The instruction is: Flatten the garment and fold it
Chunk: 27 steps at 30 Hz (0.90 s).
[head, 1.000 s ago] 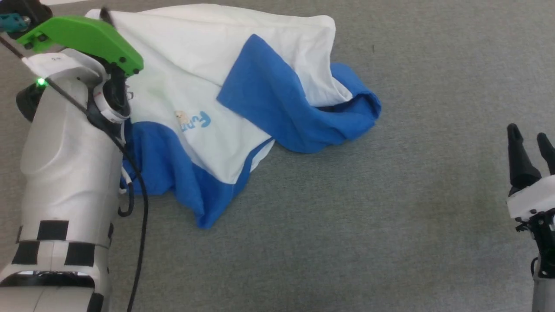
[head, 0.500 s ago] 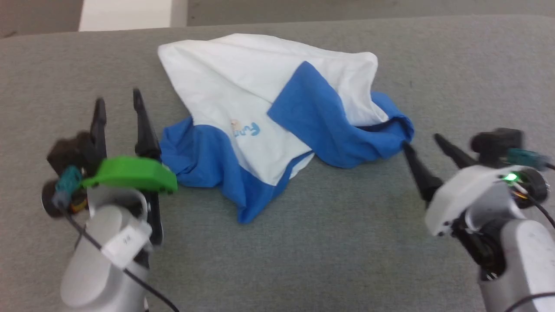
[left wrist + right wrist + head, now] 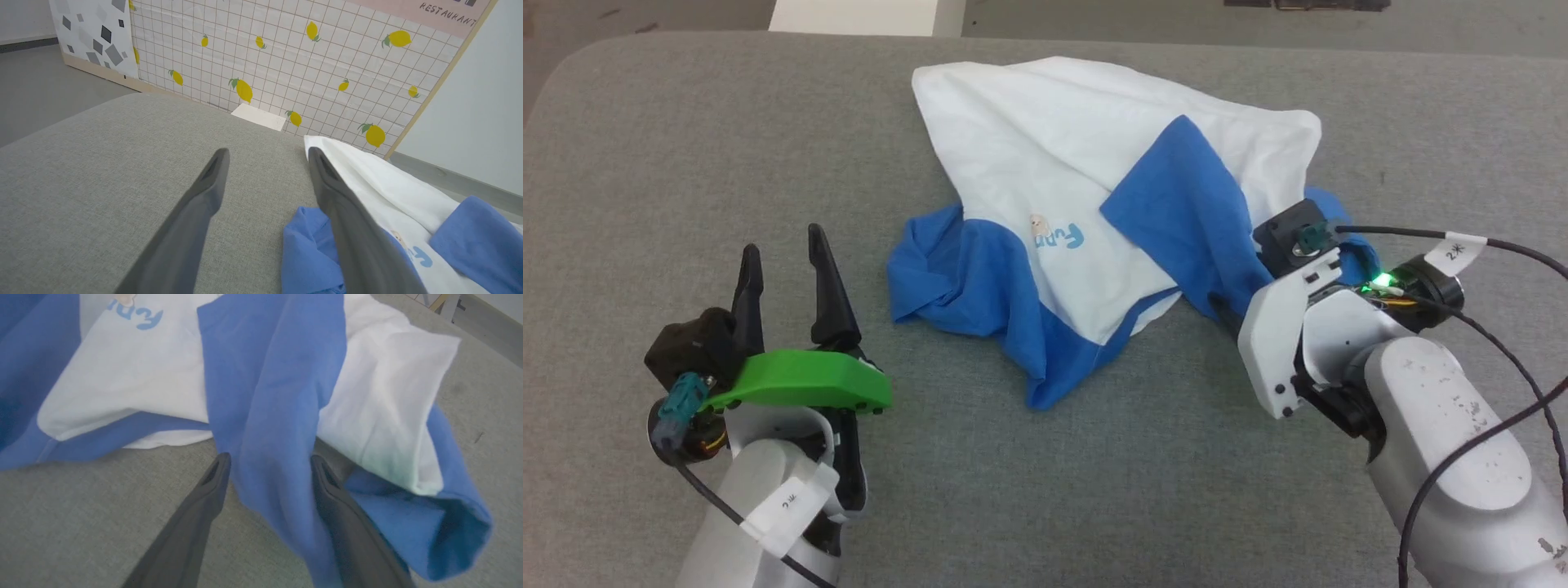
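Grey cushion point(image 3: 1094, 490) under rumpled garment point(image 3: 1045, 155); left tool point(image 3: 783, 241) gapes beside it, right tool point(image 3: 269, 458) wide astride a blue fold point(image 3: 278, 396).

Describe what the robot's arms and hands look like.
The left hand wears a bright green cover, the right hand a white one beside a green light. Each has two long, dark, tapering fingers. Both arms are pale silver-grey, with black cables and white tags.

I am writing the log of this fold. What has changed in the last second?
The left gripper left the garment's far white corner and drew back, open, over the grey surface beside it. The right gripper came left and, open, now straddles the blue sleeve. The garment stayed crumpled as before.
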Available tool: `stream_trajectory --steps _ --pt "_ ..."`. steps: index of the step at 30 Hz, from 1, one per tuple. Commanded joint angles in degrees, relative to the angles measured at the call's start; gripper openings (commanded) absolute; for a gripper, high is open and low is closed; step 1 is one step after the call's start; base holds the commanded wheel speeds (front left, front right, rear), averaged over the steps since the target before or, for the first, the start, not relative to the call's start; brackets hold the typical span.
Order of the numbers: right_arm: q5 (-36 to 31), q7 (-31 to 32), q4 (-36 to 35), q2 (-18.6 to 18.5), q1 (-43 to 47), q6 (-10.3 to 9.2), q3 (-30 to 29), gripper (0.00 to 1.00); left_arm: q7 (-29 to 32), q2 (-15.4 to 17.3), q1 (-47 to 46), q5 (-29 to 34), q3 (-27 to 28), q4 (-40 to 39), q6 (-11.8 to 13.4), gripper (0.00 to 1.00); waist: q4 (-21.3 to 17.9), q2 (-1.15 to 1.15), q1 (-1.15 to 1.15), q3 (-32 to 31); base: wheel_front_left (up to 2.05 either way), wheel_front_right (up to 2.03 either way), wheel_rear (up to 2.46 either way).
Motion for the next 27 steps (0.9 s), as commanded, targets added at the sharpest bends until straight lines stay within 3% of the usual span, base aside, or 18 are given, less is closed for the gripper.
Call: stream_trajectory --steps 1,4,8,12,15,18,21,27 --pt "1.07 -0.91 0.32 -0.13 -1.06 -0.09 0.22 0.0 -0.43 -0.28 0.37 0.01 0.24 -0.21 0.19 1.0 0.36 0.0 0.0 0.18 0.0 0.0 0.0" --pt "4.54 -1.86 -0.3 -1.16 -0.49 -0.09 0.64 0.0 -0.5 -0.53 0.82 -0.16 0.54 -0.15 -0.02 1.0 0.22 0.0 0.0 -0.49 0.0 0.0 0.0" --pt "11.14 -1.59 -5.65 -6.67 2.54 -0.09 -1.92 0.0 -0.57 -0.79 1.53 -0.42 1.1 -0.02 -0.35 1.0 -0.2 0.0 0.0 -1.59 0.0 0.0 0.0" --pt "18.2 0.35 -11.66 -13.41 6.96 -0.09 -12.19 0.0 -0.6 -0.9 1.98 -0.41 1.3 -0.32 -0.63 1.0 -0.67 0.0 0.0 -2.08 0.0 0.0 0.0" --pt "19.31 2.48 -12.52 -17.04 9.78 -0.09 -22.34 0.0 -0.62 -0.91 2.01 -0.38 1.37 -0.64 -0.73 1.0 -0.99 0.0 0.0 -1.86 0.0 0.0 0.0" --pt "17.22 3.83 -10.16 -18.57 10.44 -0.09 -31.46 0.0 -0.62 -0.96 1.45 -0.2 1.13 -1.02 -0.83 1.0 -1.03 0.0 0.0 -0.89 0.0 0.0 0.0" --pt "14.0 3.95 -6.17 -17.51 8.37 -0.09 -39.62 0.0 -0.48 -0.93 0.67 -0.11 0.83 -1.05 -0.98 1.0 -0.89 0.0 0.0 0.16 0.0 0.0 0.0" --pt "0.27 2.27 2.31 -14.57 1.6 -0.09 -53.48 0.0 -0.21 -1.14 -0.87 0.18 -0.08 -0.63 -1.17 1.0 -0.05 0.0 0.0 1.76 0.0 0.0 0.0"
